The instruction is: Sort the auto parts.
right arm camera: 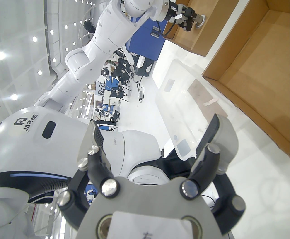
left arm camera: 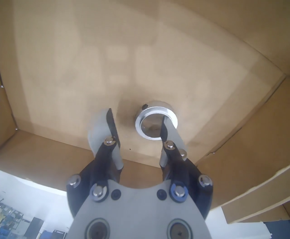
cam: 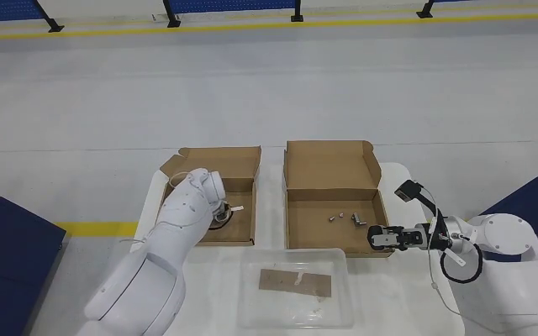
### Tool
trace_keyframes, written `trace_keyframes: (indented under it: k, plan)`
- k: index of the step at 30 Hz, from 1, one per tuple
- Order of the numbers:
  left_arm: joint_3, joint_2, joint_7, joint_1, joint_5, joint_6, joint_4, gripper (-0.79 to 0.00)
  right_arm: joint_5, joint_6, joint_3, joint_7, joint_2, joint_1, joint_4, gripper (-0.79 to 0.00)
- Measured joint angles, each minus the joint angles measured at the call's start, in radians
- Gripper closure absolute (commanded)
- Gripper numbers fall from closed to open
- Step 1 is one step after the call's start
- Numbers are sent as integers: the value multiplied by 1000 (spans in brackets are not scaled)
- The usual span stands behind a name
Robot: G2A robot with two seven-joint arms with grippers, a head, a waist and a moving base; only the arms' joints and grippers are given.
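A shiny metal ring [left arm camera: 156, 123] lies on the floor of the left cardboard box [cam: 244, 164]. My left gripper [left arm camera: 138, 126] is down in that box and open: one finger stands inside the ring's hole, the other outside it. From the right wrist view the same ring [right arm camera: 201, 21] sits by the left gripper [right arm camera: 189, 21] far off. Several small metal parts [cam: 346, 217] lie in the right cardboard box [cam: 328, 164]. My right gripper [right arm camera: 154, 129] hovers open and empty over the table by that box's front right corner [cam: 380, 238].
A clear plastic tray [cam: 252, 281] stands at the front between the boxes, with a brown card [cam: 294, 281] and a small pale piece [cam: 315, 312] in it. Both boxes have raised lids at the back. White tabletop lies around the right gripper.
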Motion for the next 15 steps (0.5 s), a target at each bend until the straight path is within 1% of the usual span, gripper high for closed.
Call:
trace_keyframes:
  k: [9,12,15]
  plan:
    - [-24,14,-14,-45,-19,-56,-31,-785,0,0,0,0,0,0,0,-785]
    - [-35,23,-24,-58,-27,-79,-50,-785,0,0,0,0,0,0,0,-785]
    - [-63,40,-37,-71,-60,-128,-70,-785,0,0,0,0,0,0,0,-785]
